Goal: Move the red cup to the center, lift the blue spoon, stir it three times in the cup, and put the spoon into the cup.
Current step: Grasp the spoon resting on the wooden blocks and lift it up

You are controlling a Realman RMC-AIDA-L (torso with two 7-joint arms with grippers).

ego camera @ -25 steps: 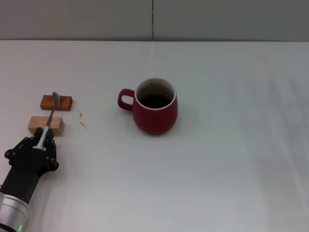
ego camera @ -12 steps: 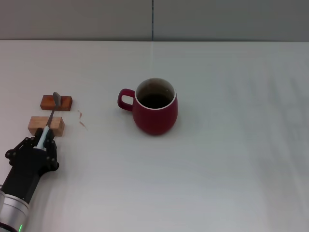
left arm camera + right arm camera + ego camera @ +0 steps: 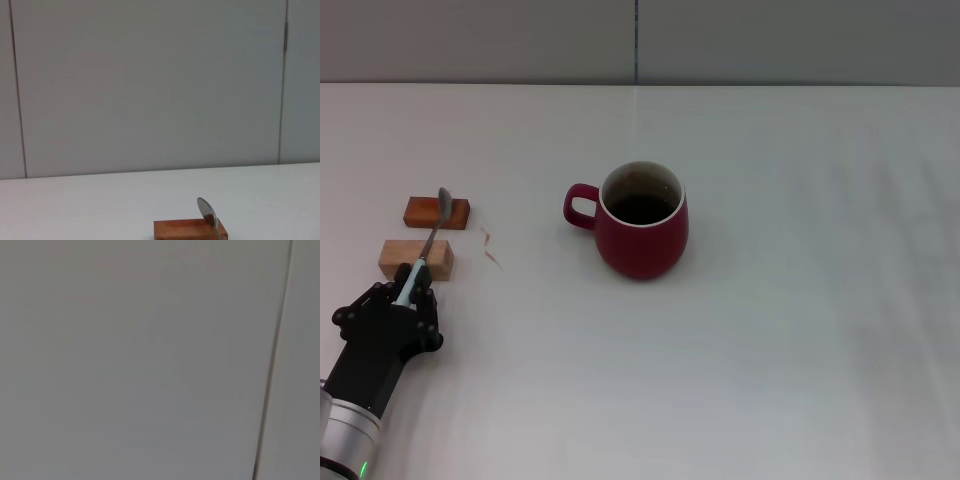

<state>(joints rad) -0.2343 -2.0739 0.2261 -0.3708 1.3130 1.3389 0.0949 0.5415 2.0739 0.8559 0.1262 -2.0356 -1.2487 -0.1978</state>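
Note:
The red cup (image 3: 642,232) stands upright near the middle of the white table (image 3: 800,330), its handle pointing left. The blue spoon (image 3: 431,234) lies slanted over two small wooden blocks at the left, its grey bowl above the far block. My left gripper (image 3: 410,298) is at the near left, shut on the spoon's pale blue handle end. In the left wrist view the spoon's bowl (image 3: 206,210) stands just above the reddish block (image 3: 187,230). My right gripper is out of view; its wrist view shows only a grey wall.
A reddish wooden block (image 3: 424,212) and a paler one (image 3: 400,258) sit under the spoon. A small brown scrap (image 3: 491,250) lies between the blocks and the cup. A grey wall (image 3: 640,40) runs along the table's far edge.
The spoon's bowl has swung a little to the right and risen off the reddish block. The left gripper has shifted slightly. The cup has not moved.

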